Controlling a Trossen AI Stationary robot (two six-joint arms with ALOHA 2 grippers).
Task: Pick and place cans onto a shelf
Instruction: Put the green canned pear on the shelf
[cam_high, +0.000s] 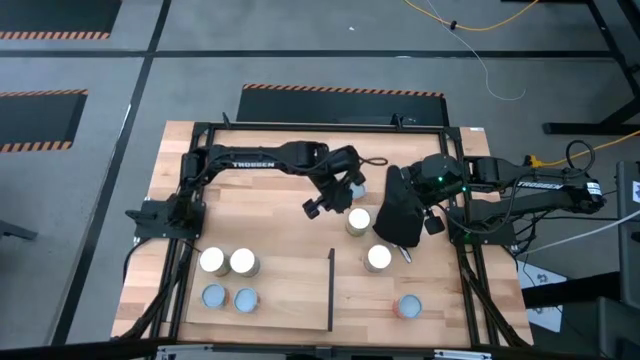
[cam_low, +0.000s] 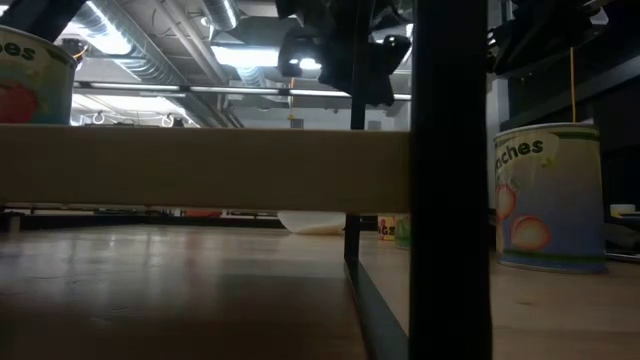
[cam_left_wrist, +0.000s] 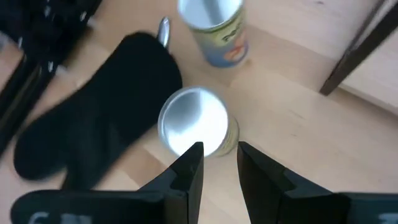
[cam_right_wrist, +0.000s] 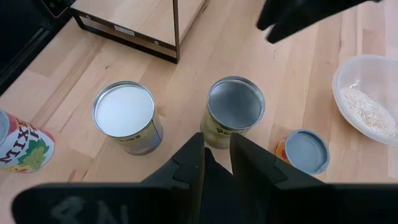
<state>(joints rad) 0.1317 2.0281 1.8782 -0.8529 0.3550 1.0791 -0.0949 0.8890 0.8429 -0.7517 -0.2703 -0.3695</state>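
Observation:
Four cans (cam_high: 228, 279) with white and pale-blue tops stand on the light-wood shelf (cam_high: 285, 290), left of its black strip (cam_high: 331, 290). Right of the strip stand a silvery-topped can (cam_high: 358, 221), a white-topped can (cam_high: 378, 257) and a red-labelled can (cam_high: 408, 306). My left gripper (cam_high: 330, 200) hangs above the silvery-topped can (cam_left_wrist: 193, 121), pointing down, its fingers (cam_left_wrist: 220, 149) a narrow gap apart and empty. My right gripper (cam_high: 402, 190) hangs over the black oven mitt (cam_high: 396, 218), its fingers (cam_right_wrist: 217, 140) a narrow gap apart; I cannot see it touch anything.
The black oven mitt (cam_left_wrist: 93, 124) lies flat beside the silvery can, with a spoon (cam_left_wrist: 163, 28) at its far side. A clear bowl of grains (cam_right_wrist: 367, 93) and a small blue-lidded tin (cam_right_wrist: 305, 149) stand beyond. In the low view the shelf plank (cam_low: 200, 165) and a black post (cam_low: 450, 180) stand in front.

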